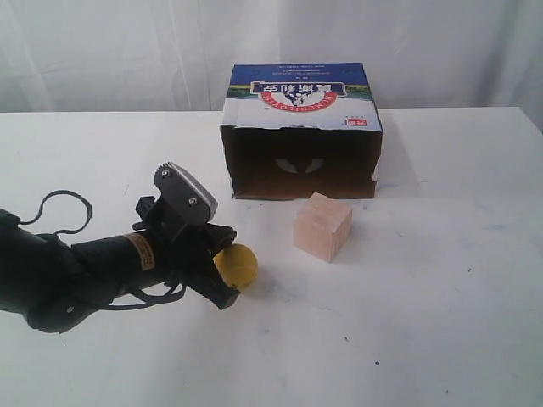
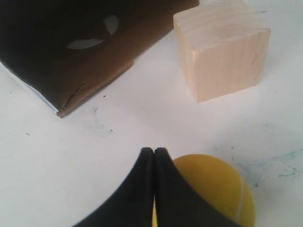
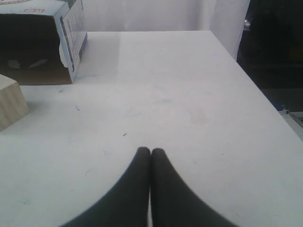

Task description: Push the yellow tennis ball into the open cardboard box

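Note:
The yellow tennis ball [image 1: 237, 266] [image 2: 215, 187] rests on the white table, left of centre. My left gripper [image 1: 222, 273] [image 2: 154, 152] is shut with nothing held, and its black fingers lean against the ball's near-left side. The open cardboard box [image 1: 301, 131] [image 2: 66, 52] [image 3: 38, 42] lies at the back centre, blue top up, dark opening facing the front. My right gripper [image 3: 150, 151] is shut over bare table off to the right of the box; it does not show in the exterior view.
A pale wooden cube [image 1: 322, 225] [image 2: 220, 47] [image 3: 9, 101] stands between the ball and the box mouth, slightly to the right. A black cable [image 1: 59, 212] loops behind the left arm. The table's right edge [image 3: 265, 94] drops off nearby.

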